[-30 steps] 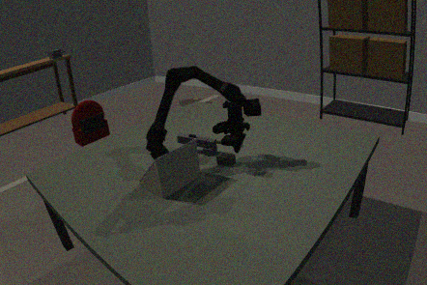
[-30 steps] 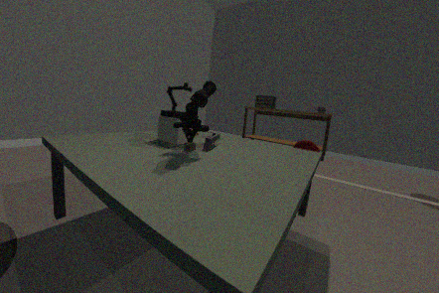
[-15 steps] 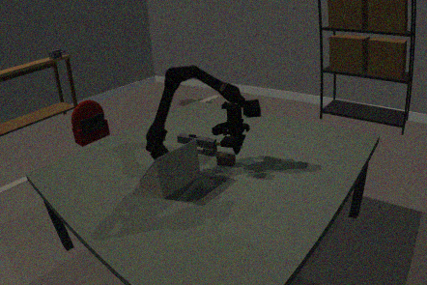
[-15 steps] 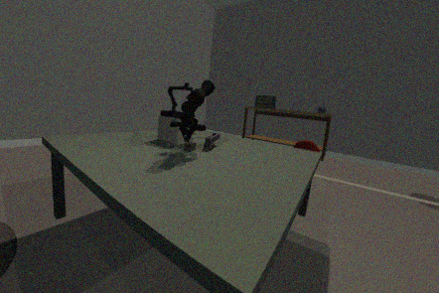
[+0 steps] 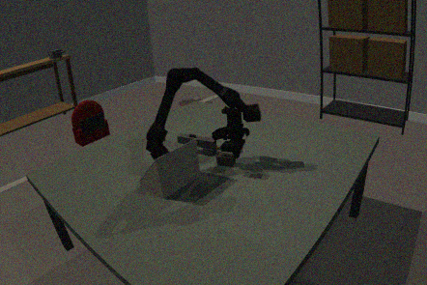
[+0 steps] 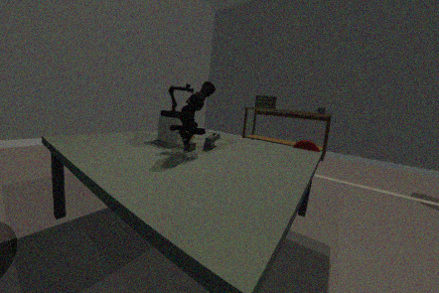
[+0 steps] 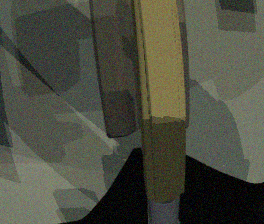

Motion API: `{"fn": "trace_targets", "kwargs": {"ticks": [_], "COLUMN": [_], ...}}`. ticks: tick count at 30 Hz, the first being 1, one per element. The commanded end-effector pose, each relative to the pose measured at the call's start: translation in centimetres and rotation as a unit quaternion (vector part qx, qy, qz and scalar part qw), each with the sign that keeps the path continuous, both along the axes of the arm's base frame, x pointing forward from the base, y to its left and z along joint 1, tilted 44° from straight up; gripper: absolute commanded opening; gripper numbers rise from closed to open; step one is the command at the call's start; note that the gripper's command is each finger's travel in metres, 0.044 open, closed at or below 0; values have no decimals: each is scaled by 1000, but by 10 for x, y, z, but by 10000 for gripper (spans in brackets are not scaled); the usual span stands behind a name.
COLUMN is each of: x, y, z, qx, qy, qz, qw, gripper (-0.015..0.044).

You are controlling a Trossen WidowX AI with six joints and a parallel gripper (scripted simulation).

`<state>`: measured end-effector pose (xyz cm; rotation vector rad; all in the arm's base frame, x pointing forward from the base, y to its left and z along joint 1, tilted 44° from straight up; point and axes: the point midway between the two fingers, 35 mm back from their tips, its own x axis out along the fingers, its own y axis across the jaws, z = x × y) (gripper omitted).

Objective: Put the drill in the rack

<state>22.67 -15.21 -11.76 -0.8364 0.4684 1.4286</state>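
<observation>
My gripper (image 5: 234,153) (image 6: 187,148) (image 7: 149,153) points downward just above and behind a small block (image 5: 225,158). It is shut on a long, narrow yellow bar (image 7: 161,65), whose near part is in brown shadow with a grey-violet end below. I cannot tell whether this bar is the key or the drill. A dark brown upright piece (image 7: 114,95) stands close to its left in the wrist view; contact is unclear. A low, long grey piece (image 5: 207,146) with raised parts lies beside the gripper, possibly the rack. The scene is dim, and the fingertips are hard to see.
A pale slanted panel (image 5: 180,171) stands on the table (image 5: 270,215) (image 6: 223,197), between the arm's base and the near side. Behind the table are a shelf with cardboard boxes (image 5: 387,57), a wooden bench (image 5: 36,117) and a red object (image 5: 88,109).
</observation>
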Motion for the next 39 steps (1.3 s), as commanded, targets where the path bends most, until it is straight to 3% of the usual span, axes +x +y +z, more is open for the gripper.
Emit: {"fn": "trace_targets", "kwargs": {"ticks": [1,39], "x": [0,2], "y": [4,25], "z": [-3,-25], "qx": [5,5], "qy": [2,2], "qz": [-3,-3], "qw": [1000,1000], "gripper": [0,0]}}
